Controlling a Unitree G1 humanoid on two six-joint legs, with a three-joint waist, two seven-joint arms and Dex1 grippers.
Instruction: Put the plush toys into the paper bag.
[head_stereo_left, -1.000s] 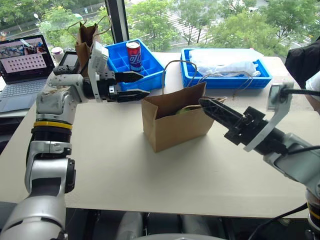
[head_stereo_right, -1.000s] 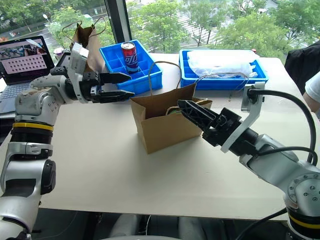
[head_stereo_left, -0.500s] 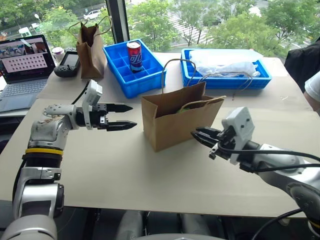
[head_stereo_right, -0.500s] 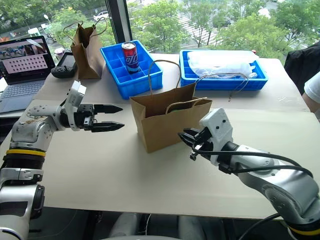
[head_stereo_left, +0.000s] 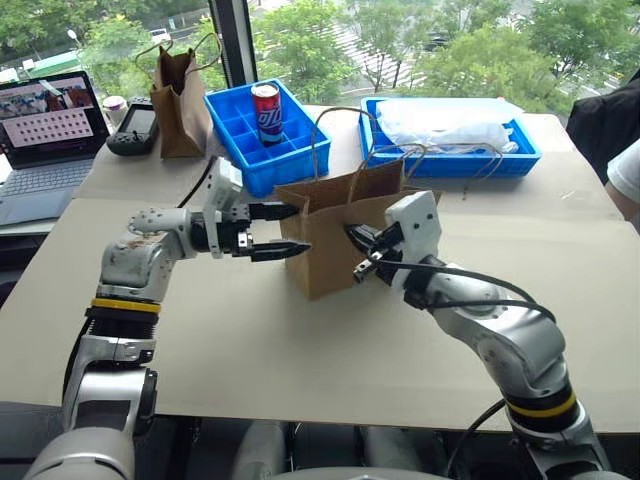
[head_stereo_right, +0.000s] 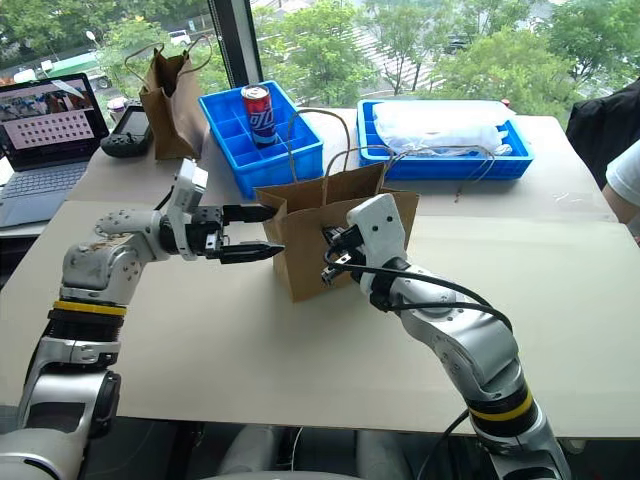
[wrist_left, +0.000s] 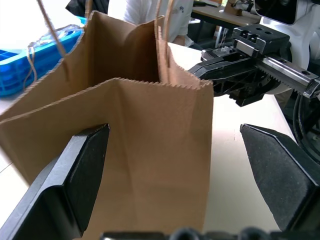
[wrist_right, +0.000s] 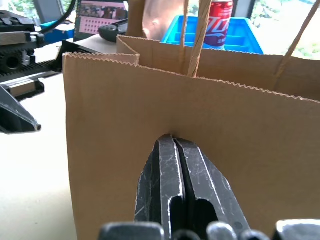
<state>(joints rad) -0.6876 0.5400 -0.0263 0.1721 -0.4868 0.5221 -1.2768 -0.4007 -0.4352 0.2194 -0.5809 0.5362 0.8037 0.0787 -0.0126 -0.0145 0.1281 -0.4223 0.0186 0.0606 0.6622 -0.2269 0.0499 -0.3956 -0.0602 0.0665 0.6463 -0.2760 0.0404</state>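
The paper bag (head_stereo_left: 330, 215) stands upright mid-table, light brown, its cord handles up. The plush toys are hidden from view. My left gripper (head_stereo_left: 300, 228) is open and level at the bag's left end, with one finger (wrist_left: 85, 170) on each side of the bag's corner (wrist_left: 160, 150). My right gripper (head_stereo_left: 352, 235) is shut and holds nothing. Its tips (wrist_right: 172, 142) rest against the bag's near wall a little below the serrated rim.
At the back left stand a narrower, darker paper bag (head_stereo_left: 180, 85), a laptop (head_stereo_left: 50, 120) and a black device (head_stereo_left: 135, 128). Behind the bag lie a blue divided tray (head_stereo_left: 250, 150) with a red can (head_stereo_left: 267, 105), and a blue tray (head_stereo_left: 520, 155) with white plastic. A person's sleeve (head_stereo_left: 625, 170) shows at the right edge.
My right gripper shut and swung left from over the bag's mouth to its near wall. My left gripper came down and right to the bag's left corner, still open.
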